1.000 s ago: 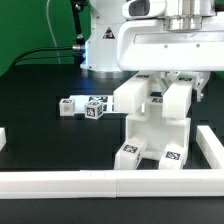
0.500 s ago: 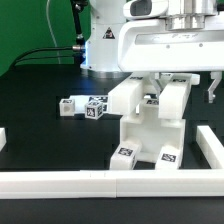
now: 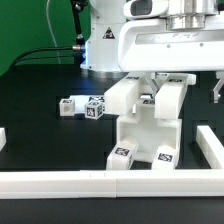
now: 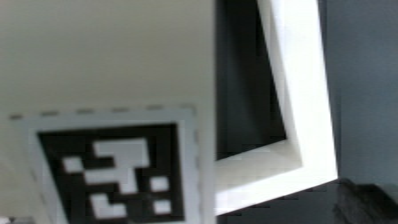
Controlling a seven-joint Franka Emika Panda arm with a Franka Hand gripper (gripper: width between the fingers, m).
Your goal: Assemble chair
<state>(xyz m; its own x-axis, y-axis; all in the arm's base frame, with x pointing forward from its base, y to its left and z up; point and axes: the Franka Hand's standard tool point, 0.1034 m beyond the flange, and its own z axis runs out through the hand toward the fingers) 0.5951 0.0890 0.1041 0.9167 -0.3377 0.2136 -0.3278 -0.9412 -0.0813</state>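
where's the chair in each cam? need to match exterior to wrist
Exterior view: chair stands mid-picture, just behind the front rail.
Wrist view: chair fills most of the picture, close up, as a white face with one tag.
Shared landmark: the rail's corner, at the exterior view's right and beside the chair in the wrist view.

light: bright, even | shadows: soft | exterior view: sharp | wrist view: chair (image 4: 107,60) blurred

White chair (image 3: 148,125) near two tagged blocks (image 3: 85,107)
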